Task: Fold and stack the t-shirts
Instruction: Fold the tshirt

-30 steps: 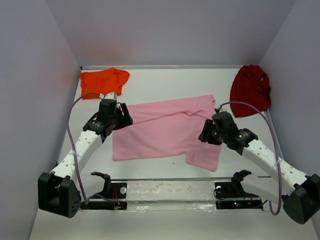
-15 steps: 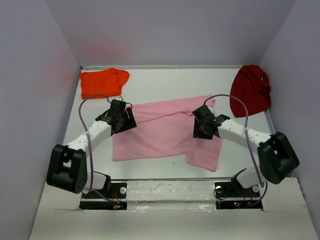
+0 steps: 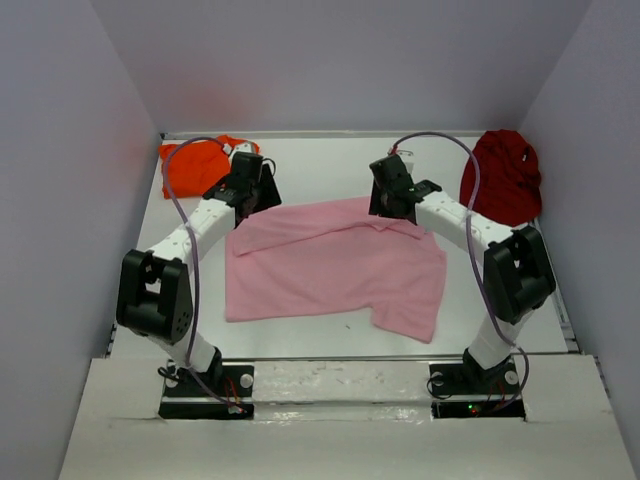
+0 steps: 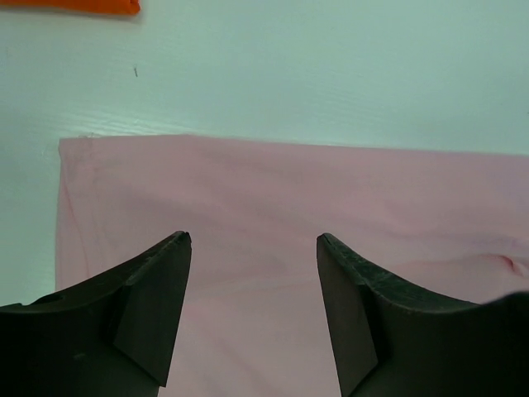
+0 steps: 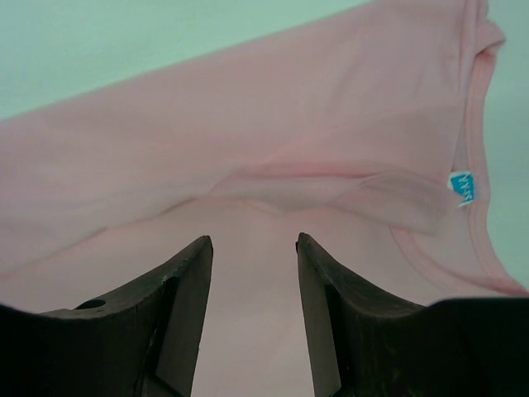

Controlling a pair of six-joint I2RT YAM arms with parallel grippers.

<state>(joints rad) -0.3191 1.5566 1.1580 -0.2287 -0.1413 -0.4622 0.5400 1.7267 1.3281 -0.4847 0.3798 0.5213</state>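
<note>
Three t-shirts lie on the white counter (image 3: 320, 165). The light pink t-shirt (image 3: 330, 265) is spread flat beneath both grippers and reaches back from them toward the arm bases.

The left gripper (image 4: 252, 240) is over the shirt's far left corner, its fingers spread wide with nothing between them. The straight far hem runs crosswise ahead of its fingertips, and the shirt's side edge lies just left of its left finger.

The right gripper (image 5: 254, 241) is over the far right part of the same shirt, its fingers also parted and pinching nothing. A shallow fold crosses ahead of its tips. The collar (image 5: 469, 99), with a small blue label (image 5: 461, 188), lies off to its right.

Neither gripper's tips touch the cloth.

The pink shirt's long axis runs from one gripper to the other, with the collar at the right gripper's end.

The bright orange t-shirt (image 3: 190, 170) lies crumpled just left of the left gripper, partly behind that arm. The dark red t-shirt (image 3: 500, 180) is bunched well to the right of the right gripper, against the side wall.
</note>
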